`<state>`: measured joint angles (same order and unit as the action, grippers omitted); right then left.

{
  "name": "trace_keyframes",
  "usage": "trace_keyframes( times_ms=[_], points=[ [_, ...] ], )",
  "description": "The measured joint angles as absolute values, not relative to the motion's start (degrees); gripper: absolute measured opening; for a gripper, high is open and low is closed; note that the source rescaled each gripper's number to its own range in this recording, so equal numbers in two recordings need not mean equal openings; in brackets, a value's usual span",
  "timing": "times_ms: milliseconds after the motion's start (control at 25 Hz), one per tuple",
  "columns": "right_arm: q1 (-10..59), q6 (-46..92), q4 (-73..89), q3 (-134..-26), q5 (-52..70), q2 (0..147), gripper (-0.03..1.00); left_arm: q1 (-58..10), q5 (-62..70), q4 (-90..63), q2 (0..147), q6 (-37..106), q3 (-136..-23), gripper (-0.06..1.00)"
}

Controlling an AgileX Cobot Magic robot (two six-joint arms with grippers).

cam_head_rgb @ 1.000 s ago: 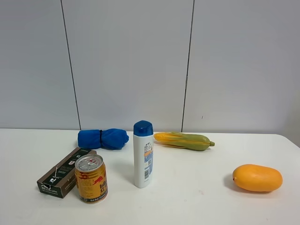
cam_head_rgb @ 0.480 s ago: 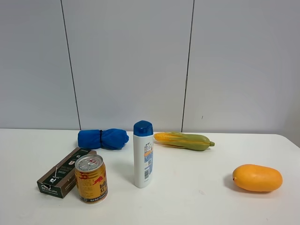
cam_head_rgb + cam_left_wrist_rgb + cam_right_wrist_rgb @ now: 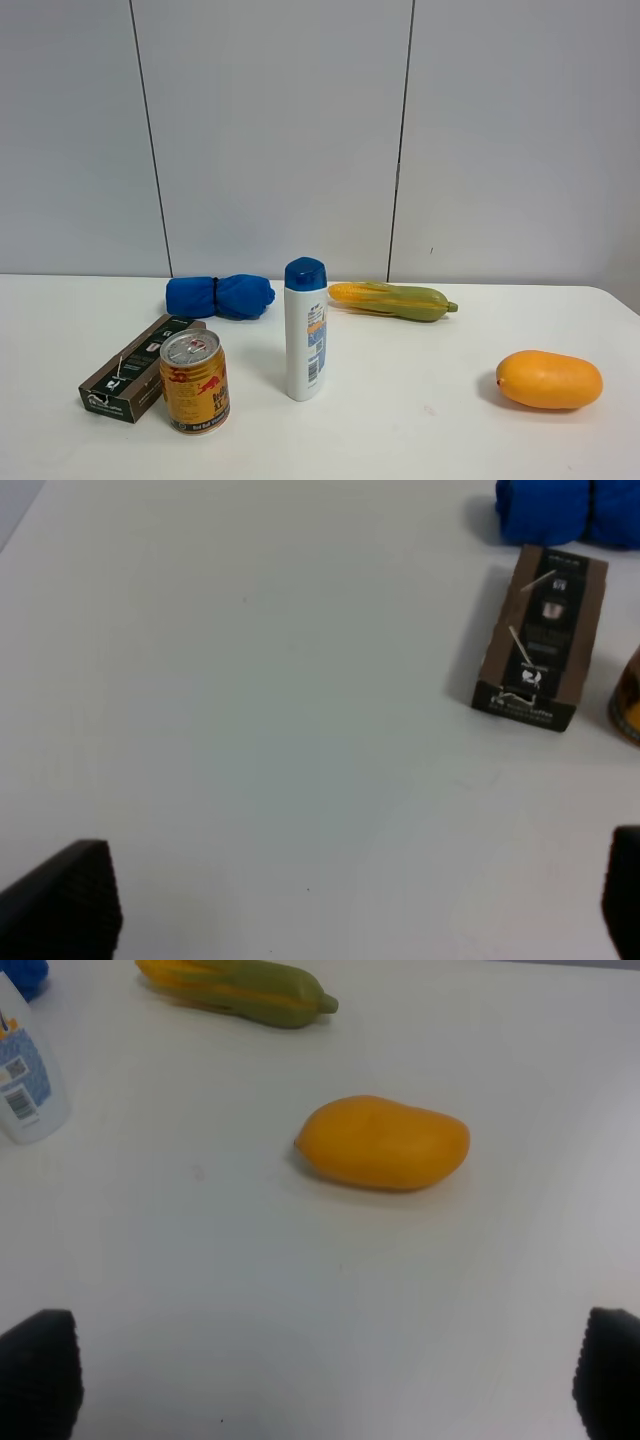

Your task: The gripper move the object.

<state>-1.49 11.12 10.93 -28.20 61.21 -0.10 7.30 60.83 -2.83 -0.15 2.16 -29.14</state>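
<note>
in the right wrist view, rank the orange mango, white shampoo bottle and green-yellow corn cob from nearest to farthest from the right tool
1. Orange mango: nearest, lying on the white table straight ahead of the open right tool.
2. White shampoo bottle: farther, off to one edge of the view.
3. Green-yellow corn cob: farthest, lying beyond the mango near the table's far side.

can (image 3: 195,381): glossy gold printed metal, bare silver metal lid. shampoo bottle (image 3: 305,329): smooth white plastic, blue plastic cap. box (image 3: 138,367): matt brown card. blue bundle (image 3: 220,296): soft matt cloth. mango (image 3: 549,379): smooth, slight sheen. corn (image 3: 391,299): plastic-looking. table (image 3: 420,420): matt white. left gripper fingers (image 3: 65,905): ribbed matt black pads.
</note>
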Motion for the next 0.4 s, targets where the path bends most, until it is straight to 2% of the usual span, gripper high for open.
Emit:
trace_keyframes(
  times_ms=[400],
  points=[
    [-1.49, 11.12, 10.93, -28.2, 61.21, -0.1, 1.0, 7.3, 60.83, -2.83, -0.15, 2.16, -29.14, 1.0]
  ],
)
